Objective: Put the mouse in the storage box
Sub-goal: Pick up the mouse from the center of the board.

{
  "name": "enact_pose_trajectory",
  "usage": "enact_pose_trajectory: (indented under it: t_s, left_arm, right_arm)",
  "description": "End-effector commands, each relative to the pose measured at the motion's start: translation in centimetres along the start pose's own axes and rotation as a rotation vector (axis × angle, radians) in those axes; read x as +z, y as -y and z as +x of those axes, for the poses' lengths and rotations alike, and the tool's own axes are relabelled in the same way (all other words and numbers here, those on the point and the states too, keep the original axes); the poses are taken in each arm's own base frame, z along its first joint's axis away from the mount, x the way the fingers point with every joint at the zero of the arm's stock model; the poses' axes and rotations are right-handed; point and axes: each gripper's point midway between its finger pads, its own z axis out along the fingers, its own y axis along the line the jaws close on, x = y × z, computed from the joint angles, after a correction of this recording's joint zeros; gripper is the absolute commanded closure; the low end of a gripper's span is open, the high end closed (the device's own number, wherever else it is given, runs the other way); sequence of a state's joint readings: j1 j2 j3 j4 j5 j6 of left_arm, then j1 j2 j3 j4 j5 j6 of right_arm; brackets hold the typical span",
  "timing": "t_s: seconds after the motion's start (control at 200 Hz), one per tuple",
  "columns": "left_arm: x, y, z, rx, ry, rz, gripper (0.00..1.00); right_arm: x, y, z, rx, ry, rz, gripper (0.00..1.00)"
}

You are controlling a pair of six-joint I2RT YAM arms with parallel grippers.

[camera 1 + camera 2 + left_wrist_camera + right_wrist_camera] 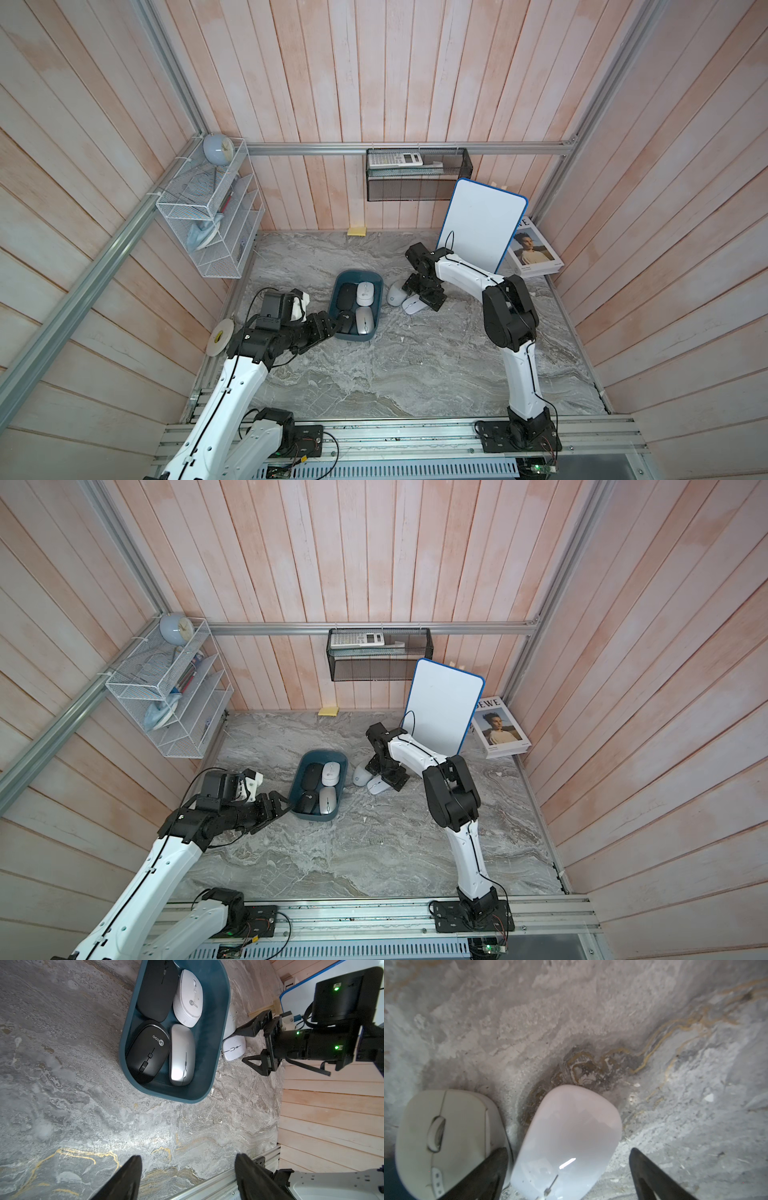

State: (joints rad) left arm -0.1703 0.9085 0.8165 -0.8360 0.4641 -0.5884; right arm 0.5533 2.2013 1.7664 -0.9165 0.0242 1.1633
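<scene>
The glossy white flat plastic mouse (pixel 566 1138) I'm after lies on the grey marble-patterned table (pixel 591 1012). It is outside the dark teal plastic storage box (pixel 353 336), near the long wall that faces the right arm. A dull grey-white mouse (pixel 446 1132) sits just beside it, between it and the box. My right tool (pixel 569 1161) hangs low over the white mouse with its jaws spread wide and nothing gripped. One finger (pixel 496 1167) sits in the narrow gap between the two mice and the other stands clear of the far flank. I read that as lining up a pinch across the width without dragging the neighbour along. The box already holds four other mice (pixel 162 1028) covering its floor, so I judge this one would have to rest on top of them. My left tool (pixel 187 1167) is also parted and empty, near the box's corner but apart from it, probably parked clear of the drop.
</scene>
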Motion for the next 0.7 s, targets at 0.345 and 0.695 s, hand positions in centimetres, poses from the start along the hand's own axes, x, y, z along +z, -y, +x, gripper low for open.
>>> enact_pose_trajectory:
  t_s: [0.345,0.695]
  left_arm:
    - [0.3,-0.1,-0.2,0.002,0.009,0.0,0.24]
    - [0.2,0.1,-0.1,0.006,0.007,0.01,0.24]
  right_arm:
    - [1.5,0.5,0.5,0.0,-0.021,0.044,0.11]
    - [3.5,1.2,1.3,-0.003,-0.049,0.076,0.2]
